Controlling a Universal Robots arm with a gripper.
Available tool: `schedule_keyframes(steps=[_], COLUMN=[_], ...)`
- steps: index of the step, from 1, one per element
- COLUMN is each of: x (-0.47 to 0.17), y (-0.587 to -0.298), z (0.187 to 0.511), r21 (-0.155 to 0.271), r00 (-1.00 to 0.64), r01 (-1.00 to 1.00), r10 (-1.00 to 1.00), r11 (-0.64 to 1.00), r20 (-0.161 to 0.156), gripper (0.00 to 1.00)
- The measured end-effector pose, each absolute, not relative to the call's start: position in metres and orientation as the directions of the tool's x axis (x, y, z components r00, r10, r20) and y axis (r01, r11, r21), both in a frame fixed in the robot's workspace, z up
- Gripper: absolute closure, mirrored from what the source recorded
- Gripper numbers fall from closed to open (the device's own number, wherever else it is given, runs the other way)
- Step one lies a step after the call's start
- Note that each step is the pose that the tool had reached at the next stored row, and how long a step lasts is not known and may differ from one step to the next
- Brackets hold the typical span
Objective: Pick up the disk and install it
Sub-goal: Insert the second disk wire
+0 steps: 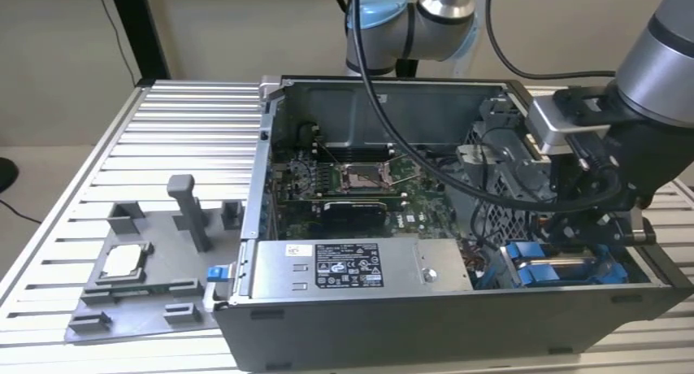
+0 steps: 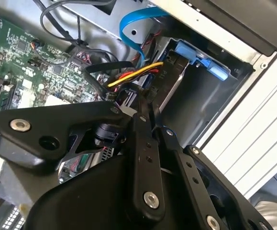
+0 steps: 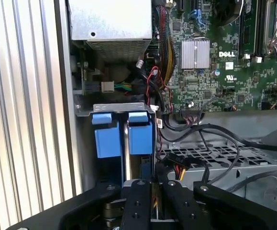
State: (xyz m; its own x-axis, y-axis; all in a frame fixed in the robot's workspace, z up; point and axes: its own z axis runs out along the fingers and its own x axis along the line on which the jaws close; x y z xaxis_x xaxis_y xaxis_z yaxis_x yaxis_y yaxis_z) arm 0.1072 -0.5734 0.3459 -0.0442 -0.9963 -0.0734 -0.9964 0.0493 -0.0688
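The disk [image 1: 545, 266] stands on edge in the drive bay at the near right corner of the open computer case [image 1: 434, 317]. Its blue carrier frame [image 3: 140, 136] has a second blue carrier [image 3: 107, 139] beside it, and a blue tab also appears in the second wrist view [image 2: 195, 53]. My gripper [image 1: 574, 228] hangs just above that bay. In both wrist views the two black fingers lie close together, shut [image 3: 156, 184] [image 2: 150, 122], with nothing between them. They are apart from the blue frames.
A large grey box with a black label [image 1: 336, 264] fills the case's front. The green motherboard [image 1: 347, 179] lies behind it. Loose cables [image 3: 176, 167] run beside the bay. A grey fixture plate [image 1: 141, 309] with a small silver chip [image 1: 122, 260] rests on the slatted table [image 1: 174, 130].
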Motion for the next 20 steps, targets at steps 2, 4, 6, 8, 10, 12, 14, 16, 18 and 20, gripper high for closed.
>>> schedule_keyframes(steps=[2, 4, 6, 8, 10, 12, 14, 16, 18, 20], x=[0.1069, 0.1067, 0.1066, 0.1065, 0.1065, 0.1065, 0.1066, 0.1065, 0.1066, 0.1066], y=[-0.5735, -0.5735, -0.5738, -0.5745, -0.5750, -0.5752, -0.5754, -0.5754, -0.5755, -0.5754], z=[0.3458, 0.3458, 0.3456, 0.3456, 0.3454, 0.3450, 0.3444, 0.3435, 0.3428, 0.3419], r21=[-0.069, -0.070, -0.070, -0.070, -0.070, -0.070, -0.070, -0.070, -0.070, -0.070], r00=[-0.044, -0.044, -0.044, -0.044, -0.043, -0.043, -0.043, -0.042, -0.042, -0.041], r01=[-0.996, -0.996, -0.996, -0.996, -0.996, -0.996, -0.996, -0.996, -0.996, -0.996], r10=[-0.996, -0.996, -0.996, -0.996, -0.996, -0.996, -0.996, -0.996, -0.996, -0.996], r11=[0.049, 0.049, 0.049, 0.049, 0.048, 0.048, 0.048, 0.047, 0.047, 0.046], r20=[-0.074, -0.074, -0.074, -0.074, -0.074, -0.074, -0.074, -0.074, -0.074, -0.074], gripper=[1.00, 1.00, 1.00, 1.00, 1.00, 1.00, 1.00, 1.00, 1.00, 1.00])
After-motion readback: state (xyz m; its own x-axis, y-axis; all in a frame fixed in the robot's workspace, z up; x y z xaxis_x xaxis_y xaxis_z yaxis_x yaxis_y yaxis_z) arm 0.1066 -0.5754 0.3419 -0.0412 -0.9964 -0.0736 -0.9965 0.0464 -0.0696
